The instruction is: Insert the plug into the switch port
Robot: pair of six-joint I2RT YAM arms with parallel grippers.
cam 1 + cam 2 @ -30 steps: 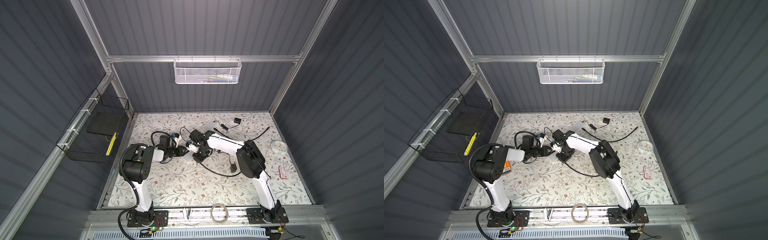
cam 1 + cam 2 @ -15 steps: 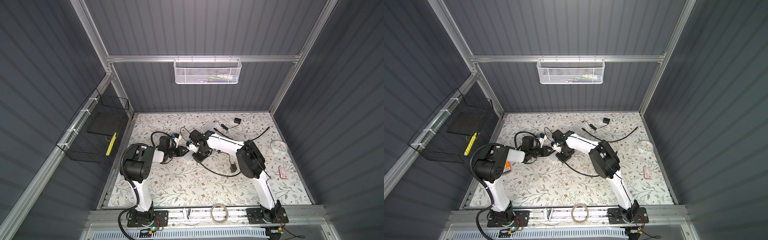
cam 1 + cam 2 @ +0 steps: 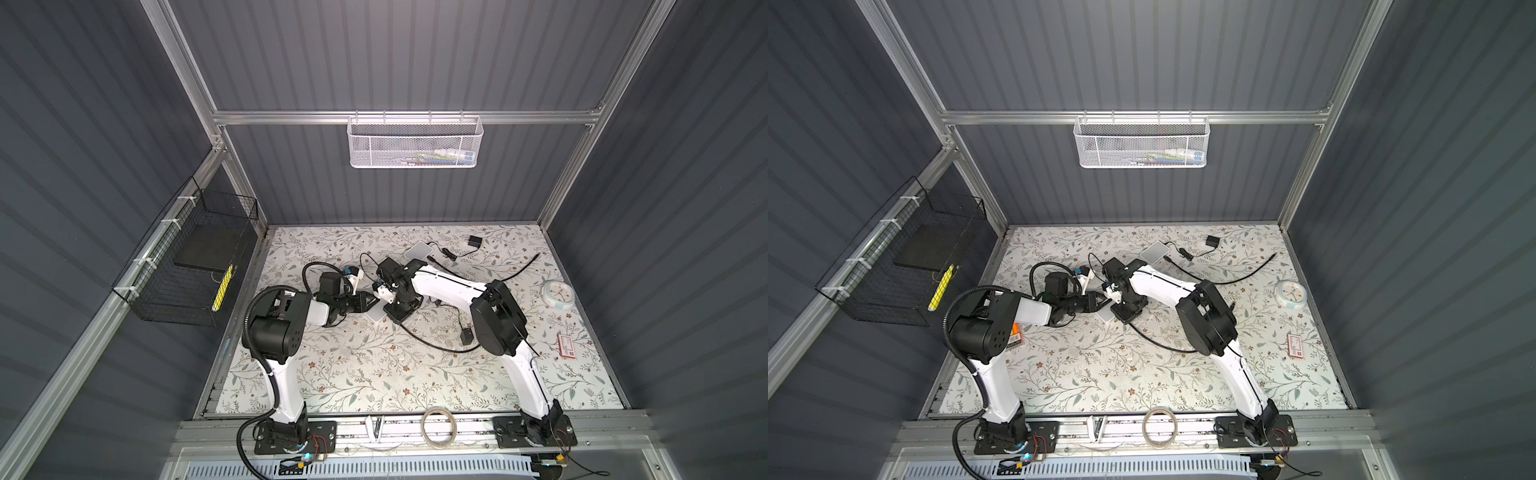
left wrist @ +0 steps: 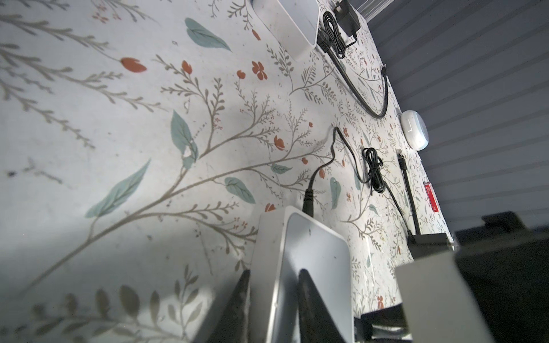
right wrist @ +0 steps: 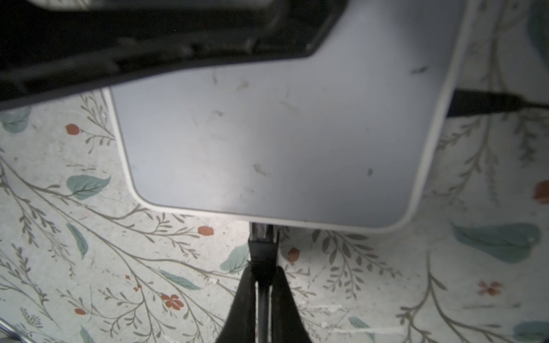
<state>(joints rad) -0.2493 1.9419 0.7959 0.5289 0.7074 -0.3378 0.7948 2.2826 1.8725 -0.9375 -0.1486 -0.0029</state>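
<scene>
- Right end effector (image 5: pixel 263 274) is clamped on the black plug (image 5: pixel 263 249), gripping its rear where the cable leaves. The two fingers (image 5: pixel 243 297) nearly meet around it.
- At the front of the plug, the metal tip meets the near edge of the white switch (image 5: pixel 282 142) and points straight into that side. How deep it sits cannot be told.
- Left end effector (image 4: pixel 274 271) is clamped on the same switch across its thickness, with one finger on the grey top face and the other against the opposite side.
- In both top views the switch lies between the two end effectors, left of the middle of the floral surface (image 3: pixel 374 374).
- On the switch's far side a second black connector (image 4: pixel 309 202) is seated. Its thin lead runs off across the surface to a tied coil (image 4: pixel 375 169).
- Farther back a second white box (image 3: pixel 419 251) rests flat, with a small black adapter (image 3: pixel 473 241) near it and a loose black cable (image 3: pixel 519 268) curving to the right.
- Toward the right edge are a round white clock (image 3: pixel 558 294) and a red-and-white card (image 3: pixel 567 345), well apart from the switch.
- A black wire basket (image 3: pixel 187 266) hangs on the left wall.
- On the back wall, a white mesh basket (image 3: pixel 415 141) hangs from the rail.
</scene>
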